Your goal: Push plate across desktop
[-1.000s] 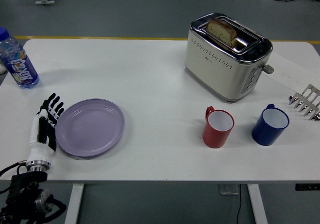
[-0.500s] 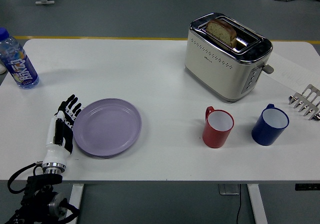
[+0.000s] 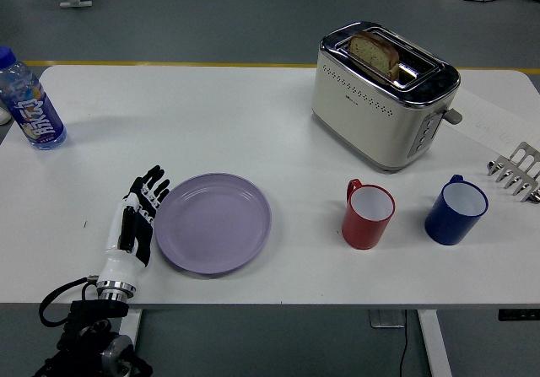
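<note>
A lilac plate (image 3: 213, 222) lies flat on the white table (image 3: 253, 124), left of centre near the front edge. My left hand (image 3: 137, 218) rests on the table at the plate's left rim, with its fingers (image 3: 150, 186) straight and spread apart, the palm side against the rim. It holds nothing. The right arm is out of sight.
A red mug (image 3: 368, 215) stands just right of the plate, a blue mug (image 3: 456, 210) beyond it. A cream toaster (image 3: 384, 93) with a bread slice stands at the back right. A water bottle (image 3: 30, 102) is at the far left, a metal rack (image 3: 516, 171) at the right edge.
My left hand has moved right along the table and the plate has slid right with it, closer to the red mug.
</note>
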